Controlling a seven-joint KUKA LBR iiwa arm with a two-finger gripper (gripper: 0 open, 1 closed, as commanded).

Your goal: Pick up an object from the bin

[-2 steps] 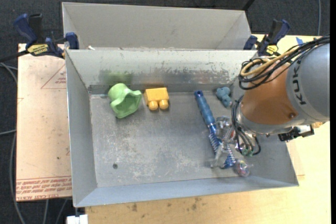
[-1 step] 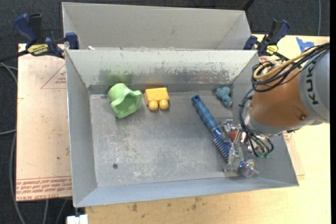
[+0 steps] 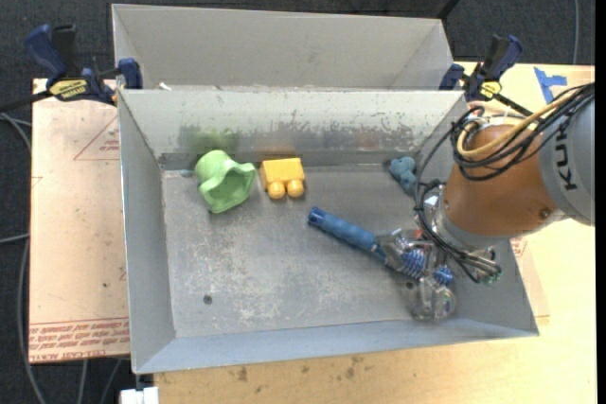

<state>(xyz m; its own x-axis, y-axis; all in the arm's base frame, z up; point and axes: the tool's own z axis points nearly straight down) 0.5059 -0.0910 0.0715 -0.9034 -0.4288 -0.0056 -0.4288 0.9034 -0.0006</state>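
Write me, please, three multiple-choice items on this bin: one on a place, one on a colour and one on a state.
1. Where in the bin does the green cup-like thing lie?
A) by the back wall, at the view's left
B) in the front right corner
C) mid-floor

2. What colour is the block beside it?
A) red
B) yellow
C) white

3. How is the blue-handled tool placed?
A) upright against a wall
B) hanging over the rim
C) lying on the floor

Answers:
1 A, it sits under the back wall at left.
2 B, the block is plainly yellow.
3 C, its handle lies along the floor, its far end by the gripper.
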